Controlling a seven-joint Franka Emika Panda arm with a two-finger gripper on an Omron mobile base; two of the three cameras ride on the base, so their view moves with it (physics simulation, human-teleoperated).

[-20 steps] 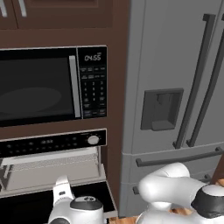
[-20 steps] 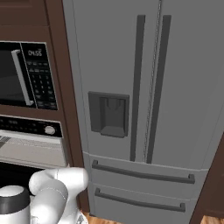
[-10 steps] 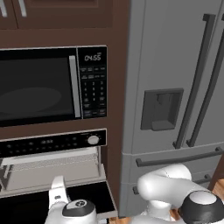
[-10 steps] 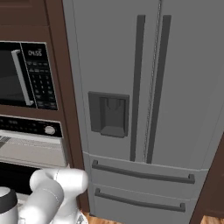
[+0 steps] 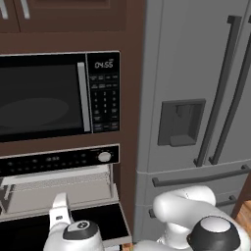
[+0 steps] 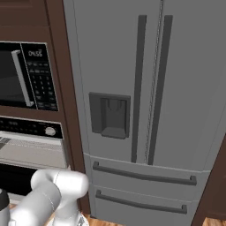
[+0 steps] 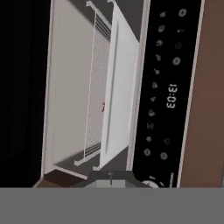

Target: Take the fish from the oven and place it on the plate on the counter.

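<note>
Nearest the cameras, the white robot arm curls low across the bottom of both base views, its hand reaching toward the oven at about seven o'clock in the left base view. The gripper itself is hard to make out there; its jaws are closed together and nothing is seen held between them.

Just past the arm, the oven door hangs open, a dark glass panel lying flat below the cavity. Inside the pale cavity a wire rack runs across. Above the cavity sits the black control strip with its white round knob at the right end.

The hand view is rolled on its side, so the oven opening stands upright at about ten o'clock, with the wire rack seen edge on. A tiny red speck near the centre, against the rack, is probably the fish, though it is too small to be sure. The control strip with its clock digits runs down the two o'clock side.

Farther back, a black microwave sits above the oven, and a tall grey fridge with long dark handles stands beside it.

Judging progress: the door is already open, but the fish is not yet grasped. Reaching in, gripping it, and carrying it to the plate all remain
</note>
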